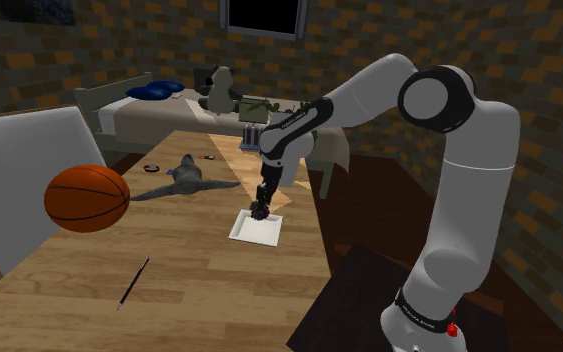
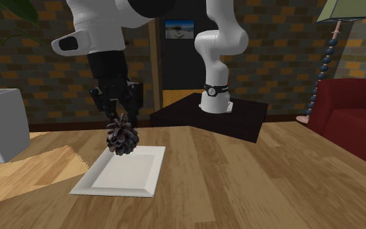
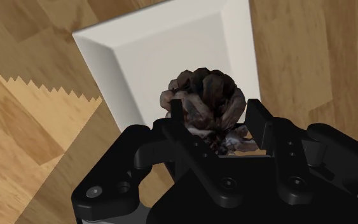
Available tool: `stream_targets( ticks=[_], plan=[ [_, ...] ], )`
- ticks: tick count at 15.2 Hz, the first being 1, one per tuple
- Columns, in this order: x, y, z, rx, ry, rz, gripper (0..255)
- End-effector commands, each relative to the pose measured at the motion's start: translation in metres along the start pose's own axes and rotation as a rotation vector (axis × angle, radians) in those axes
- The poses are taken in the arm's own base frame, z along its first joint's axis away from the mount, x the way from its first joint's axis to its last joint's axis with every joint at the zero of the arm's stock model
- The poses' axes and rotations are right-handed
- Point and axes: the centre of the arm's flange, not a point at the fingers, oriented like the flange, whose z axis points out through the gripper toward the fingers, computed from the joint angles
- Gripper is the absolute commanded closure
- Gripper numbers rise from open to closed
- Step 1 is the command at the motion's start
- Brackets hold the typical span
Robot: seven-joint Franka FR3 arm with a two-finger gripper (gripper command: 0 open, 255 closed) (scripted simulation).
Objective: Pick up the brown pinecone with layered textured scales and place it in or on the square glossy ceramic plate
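The room is dim, the walls (image 1: pixel 29 50) dark. Under my jaws the plate (image 3: pixel 171 57) is evenly pale; beside it the table (image 3: pixel 311 63) carries a brighter, saw-edged patch (image 3: pixel 44 127).

I work in a home, a lived-in room and no lab. Brick walls (image 2: pixel 279 45) close it in. Beyond my wooden bench (image 1: pixel 209 290) stands a bed (image 1: pixel 134 112) with blue pillows (image 1: pixel 157 91) and a soft toy (image 1: pixel 219 88), near a framed window (image 1: pixel 264 15). Elsewhere a red sofa (image 2: pixel 353 120) sits beside a floor lamp (image 2: pixel 331 65) with a green shade. A small picture (image 2: pixel 178 28) hangs further back, and houseplant leaves (image 2: pixel 9 13) reach in. A basketball (image 1: pixel 87 198) lies on the bench.
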Motion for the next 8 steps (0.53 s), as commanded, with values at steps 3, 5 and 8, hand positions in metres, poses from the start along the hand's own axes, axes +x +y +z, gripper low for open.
stream_targets(
  ticks=[3, 5, 8],
  plan=[
    [-0.001, 0.003, 0.021, 0.0, 0.001, 0.0, 255],
    [-0.001, 0.005, 0.032, 0.0, 0.001, 0.0, 255],
    [-0.002, 0.008, 0.05, 0.0, 0.001, 0.0, 255]
  ],
)
